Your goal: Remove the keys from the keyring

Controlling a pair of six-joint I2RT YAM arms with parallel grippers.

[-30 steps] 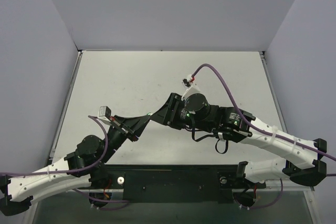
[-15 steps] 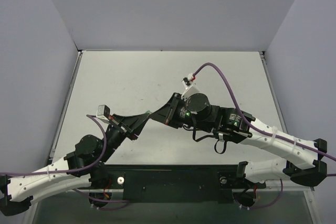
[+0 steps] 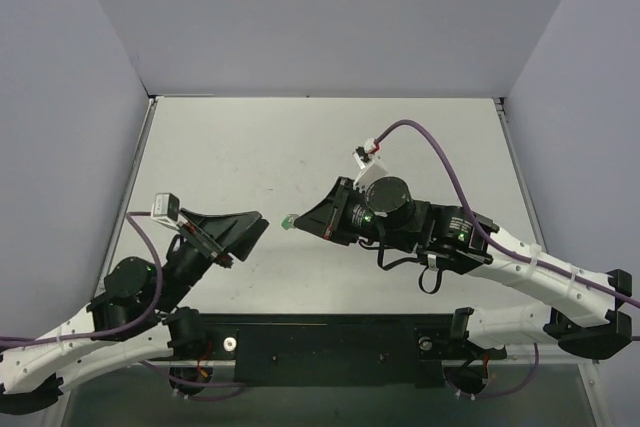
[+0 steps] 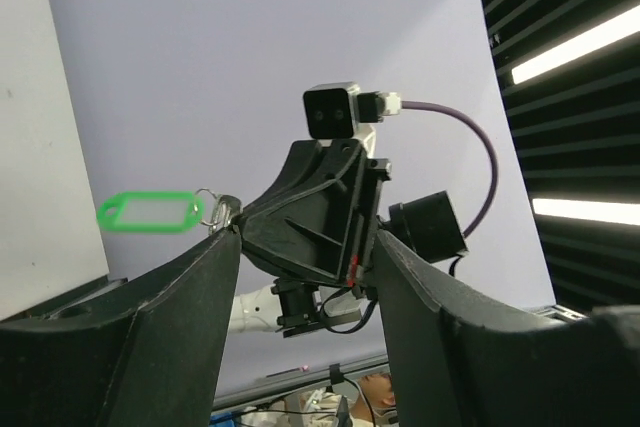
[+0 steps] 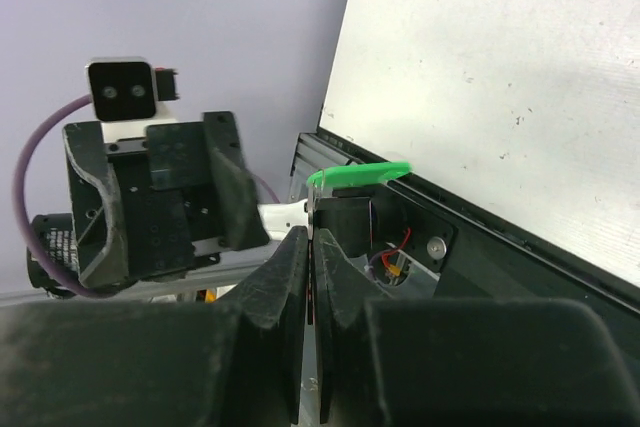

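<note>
My right gripper (image 3: pixel 299 221) is raised above the table, shut on the thin silver key (image 5: pixel 313 209), which shows edge-on between its fingertips (image 5: pixel 312 234). The bright green keyring (image 3: pixel 287 219) sticks out past those tips, joined to the key by a small wire loop (image 4: pixel 208 203). In the left wrist view the green keyring (image 4: pixel 150 212) hangs left of the right gripper's tips (image 4: pixel 236 223). My left gripper (image 3: pixel 255 231) stands open and empty, a short way left of the keyring and apart from it. Its two fingers (image 4: pixel 180 317) frame the right arm.
The white table (image 3: pixel 300 147) is bounded by lilac walls at the back and both sides. A black base rail (image 3: pixel 330 342) runs along the near edge. The right arm's purple cable (image 3: pixel 440 162) arches above its wrist.
The left gripper has opened and drawn back to the left, away from the right gripper. The right gripper has shut and keeps the key with the green keyring at its tips.
</note>
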